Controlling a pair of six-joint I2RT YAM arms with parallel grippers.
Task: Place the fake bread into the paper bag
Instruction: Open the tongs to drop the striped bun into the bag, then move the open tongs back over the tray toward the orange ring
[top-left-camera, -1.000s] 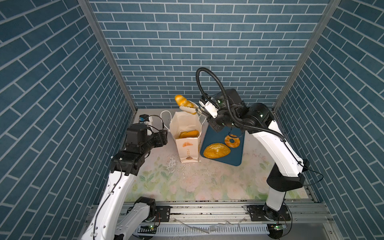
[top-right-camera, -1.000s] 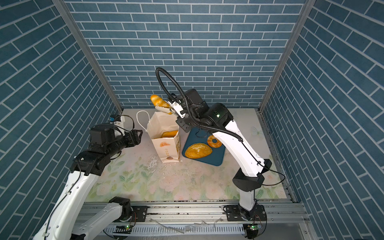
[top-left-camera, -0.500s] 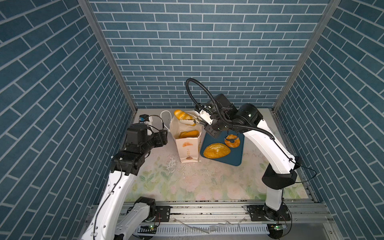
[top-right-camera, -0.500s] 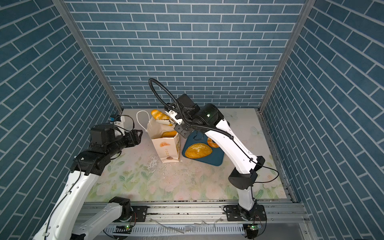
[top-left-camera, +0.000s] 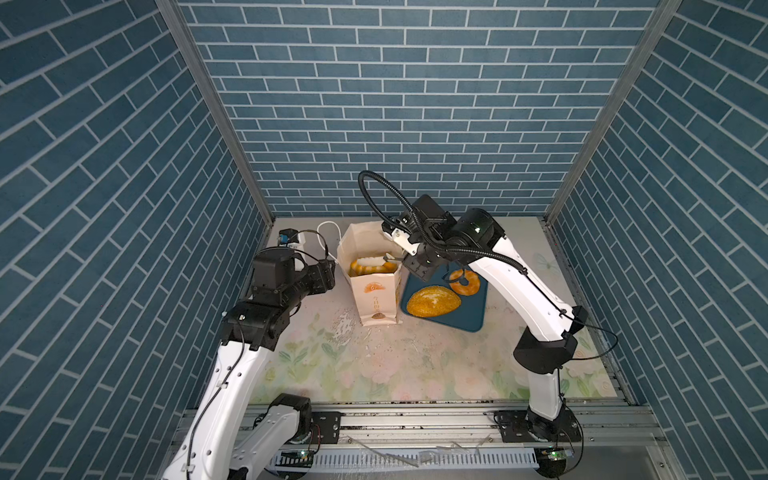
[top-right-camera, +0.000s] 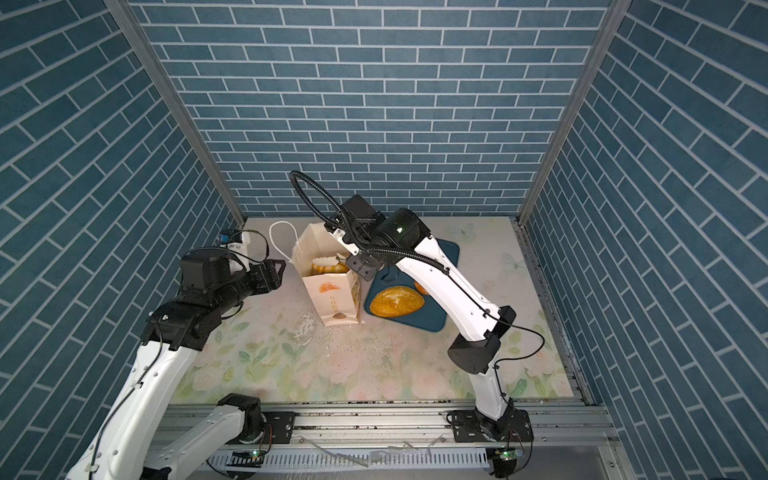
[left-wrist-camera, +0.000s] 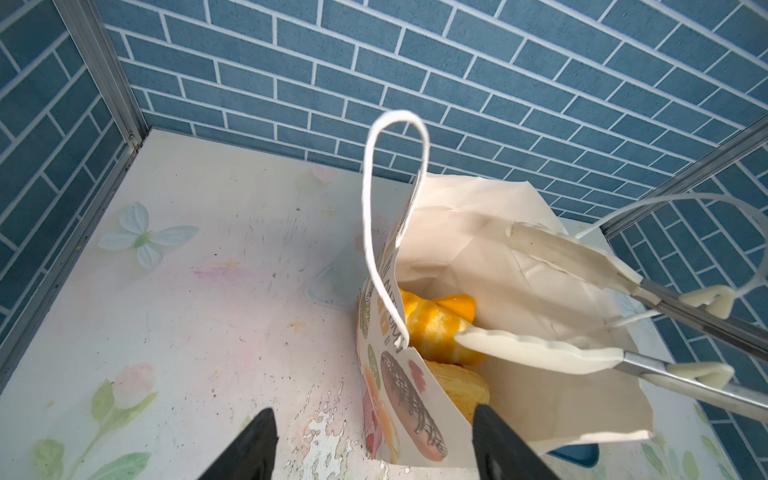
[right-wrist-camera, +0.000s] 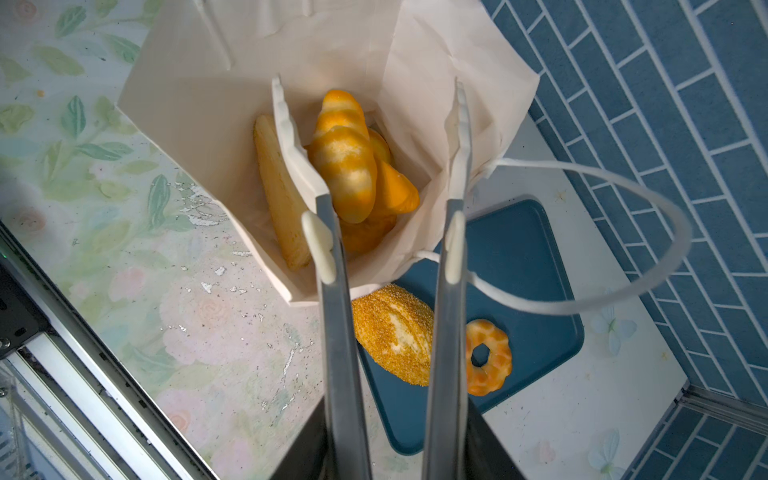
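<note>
The cream paper bag (top-left-camera: 376, 295) (top-right-camera: 334, 299) stands upright next to the blue tray (top-left-camera: 469, 316). My right gripper (right-wrist-camera: 369, 85) (top-left-camera: 390, 259) carries long white-tipped tongs that reach down into the bag's mouth, and it is open. A striped roll (right-wrist-camera: 343, 158) (left-wrist-camera: 436, 328) lies loose between the blades, on other fake bread in the bag, with a tan wedge (right-wrist-camera: 278, 195) beside it. A large oval loaf (top-left-camera: 432, 302) (right-wrist-camera: 395, 332) and a twisted ring (top-left-camera: 464, 281) (right-wrist-camera: 488, 357) lie on the tray. My left gripper (left-wrist-camera: 376, 446) (top-left-camera: 328, 272) is open just left of the bag.
Blue brick walls close in the floral mat on three sides. A white cord handle (right-wrist-camera: 623, 249) loops out over the tray, another (left-wrist-camera: 374, 208) stands up on the bag's far side. A small white device (top-left-camera: 291, 239) sits on my left arm's wrist.
The right arm came down from above the bag and lowered the striped roll into it. Its tongs have parted and the roll now lies free. The left arm has stayed still.
</note>
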